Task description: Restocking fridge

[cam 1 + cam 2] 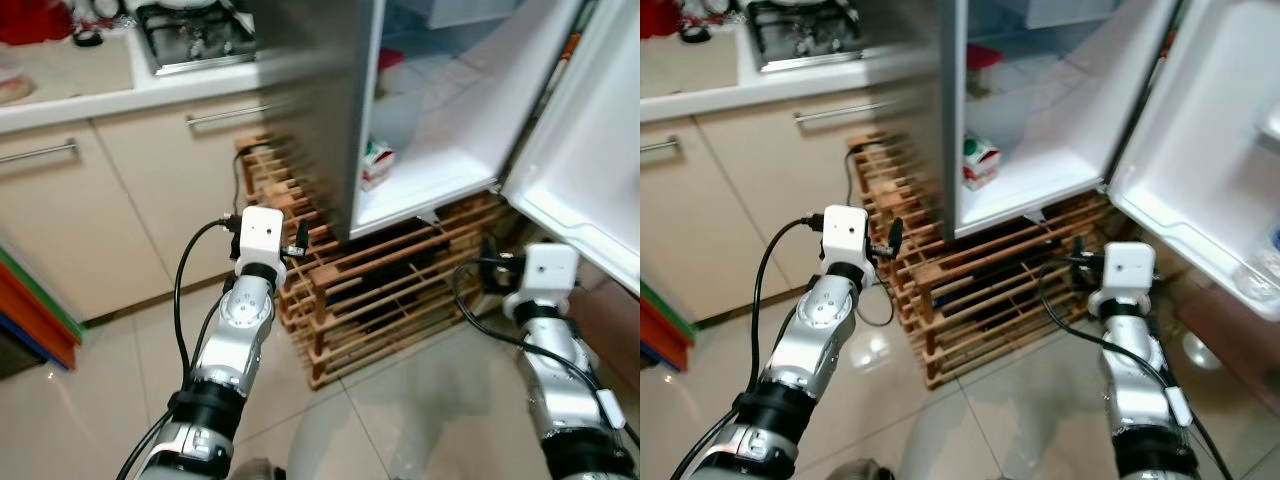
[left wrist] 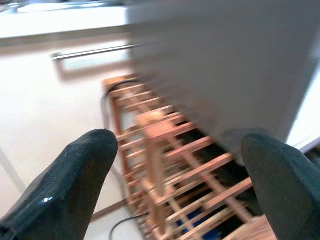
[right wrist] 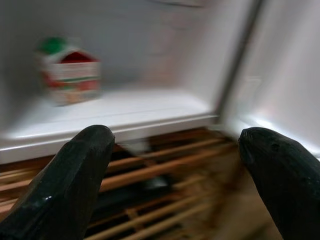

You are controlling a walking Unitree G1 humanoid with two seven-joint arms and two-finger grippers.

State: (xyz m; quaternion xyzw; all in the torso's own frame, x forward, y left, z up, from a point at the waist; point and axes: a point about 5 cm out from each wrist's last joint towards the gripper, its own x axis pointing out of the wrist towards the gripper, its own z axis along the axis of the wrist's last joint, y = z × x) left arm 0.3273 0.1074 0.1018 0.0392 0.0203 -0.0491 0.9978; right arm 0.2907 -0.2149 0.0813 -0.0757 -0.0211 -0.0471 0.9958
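The fridge [image 1: 312,110] stands open on a wooden slatted rack [image 1: 385,290], its door [image 1: 590,150] swung out to the right. A small red, white and green carton [image 1: 376,163] stands on the white bottom shelf [image 1: 440,150], near the left wall. My left gripper [image 2: 177,150] is open and empty, held low in front of the rack beside the fridge's grey side. My right gripper [image 3: 175,140] is open too, with nothing between its fingers, and faces the shelf edge with the carton [image 3: 70,75] beyond it. Both silver arms [image 1: 240,320] reach forward.
A white counter with a steel hob [image 1: 195,40] runs along the left above beige cupboards with bar handles [image 1: 230,115]. Orange and coloured items [image 1: 30,310] lean at the far left. Glossy tiled floor [image 1: 400,410] lies in front. Black cables hang off both wrists.
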